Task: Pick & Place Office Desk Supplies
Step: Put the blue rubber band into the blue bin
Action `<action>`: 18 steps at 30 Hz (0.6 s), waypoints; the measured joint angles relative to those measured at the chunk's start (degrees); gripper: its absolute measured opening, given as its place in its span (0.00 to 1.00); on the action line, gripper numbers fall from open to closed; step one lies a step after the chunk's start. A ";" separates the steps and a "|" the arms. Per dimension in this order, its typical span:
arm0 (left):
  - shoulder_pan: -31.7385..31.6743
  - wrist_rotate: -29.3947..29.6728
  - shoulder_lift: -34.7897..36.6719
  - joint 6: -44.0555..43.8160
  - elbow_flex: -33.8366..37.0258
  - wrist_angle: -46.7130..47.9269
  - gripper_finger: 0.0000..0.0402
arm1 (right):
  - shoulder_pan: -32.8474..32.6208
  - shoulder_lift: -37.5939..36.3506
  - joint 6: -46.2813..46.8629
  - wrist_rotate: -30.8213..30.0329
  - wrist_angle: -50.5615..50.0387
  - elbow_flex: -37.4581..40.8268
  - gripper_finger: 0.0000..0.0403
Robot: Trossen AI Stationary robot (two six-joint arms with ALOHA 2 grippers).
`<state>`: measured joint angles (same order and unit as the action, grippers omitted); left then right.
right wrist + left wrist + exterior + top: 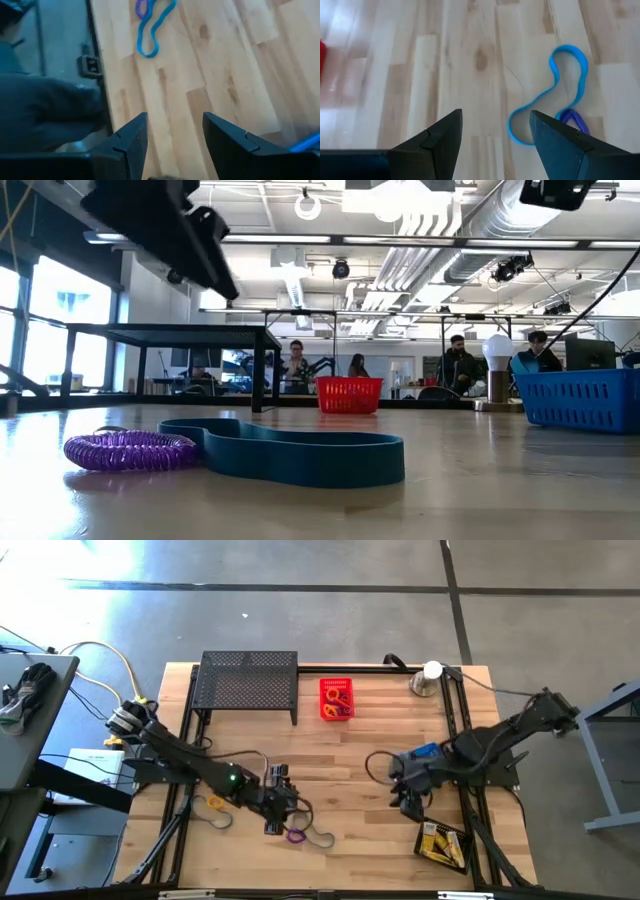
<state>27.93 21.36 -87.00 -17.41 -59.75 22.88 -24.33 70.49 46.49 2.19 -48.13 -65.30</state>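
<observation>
The left gripper [283,802] hangs wide and empty near the table's front edge, just beside the purple loop [296,834] and blue band [300,455]. The right gripper [408,802] is also apart, empty.

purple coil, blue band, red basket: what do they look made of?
Purple coil: likely glossy plastic, tightly wound ribbed spiral. Blue band: probably matte rubber or elastic, a flat strip lying in a limp loop. Red basket: looks like moulded plastic, with an open lattice wall.
</observation>
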 joint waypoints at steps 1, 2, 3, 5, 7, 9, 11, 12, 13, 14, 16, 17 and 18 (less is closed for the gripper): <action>0.43 -0.09 -0.77 -0.03 -0.02 0.04 0.55 | -1.57 0.10 0.54 -2.01 0.05 0.00 0.44; 0.89 -0.30 -1.68 -0.02 0.00 0.16 0.55 | -3.10 0.18 1.41 -3.95 0.05 0.00 0.44; 1.40 -0.55 -2.68 -0.06 0.00 0.19 0.55 | -4.38 0.18 2.41 -5.27 0.12 0.00 0.44; 2.15 -0.65 -4.53 -1.44 0.00 0.11 0.55 | -6.70 0.47 4.80 -8.35 0.72 0.00 0.44; 2.57 -0.71 -6.06 -4.43 0.00 -0.33 0.55 | -8.58 1.05 6.92 -10.96 1.22 0.00 0.44; 2.68 -0.87 -7.51 -6.65 0.00 -1.92 0.55 | -10.61 1.54 8.70 -13.49 1.55 0.02 0.44; 2.66 -1.26 -8.75 -6.92 0.00 -2.92 0.55 | -12.18 2.35 9.33 -16.06 2.74 0.00 0.44; 2.64 -1.23 -9.32 -6.93 0.00 -3.61 0.55 | -12.84 2.93 9.31 -17.05 3.67 0.00 0.44; 2.62 -1.26 -9.80 -6.90 0.00 -4.12 0.55 | -13.46 3.57 9.29 -17.83 4.46 0.00 0.44; 2.63 -1.26 -10.28 -6.63 0.00 -4.29 0.55 | -14.09 4.26 9.27 -18.70 5.05 0.00 0.44; 2.50 -1.81 -11.36 -6.34 0.00 -4.35 0.55 | -14.84 5.68 9.10 -20.45 6.67 0.02 0.44; 2.31 -2.29 -11.96 -6.29 0.00 -4.29 0.55 | -14.91 6.49 8.79 -21.35 7.91 0.01 0.44; 2.16 -3.06 -12.44 -6.24 0.00 -4.40 0.55 | -14.94 7.21 8.44 -22.16 8.95 0.00 0.44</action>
<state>30.09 18.30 -99.44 -23.65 -59.75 18.48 -39.27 77.70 54.93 -19.98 -39.19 -65.30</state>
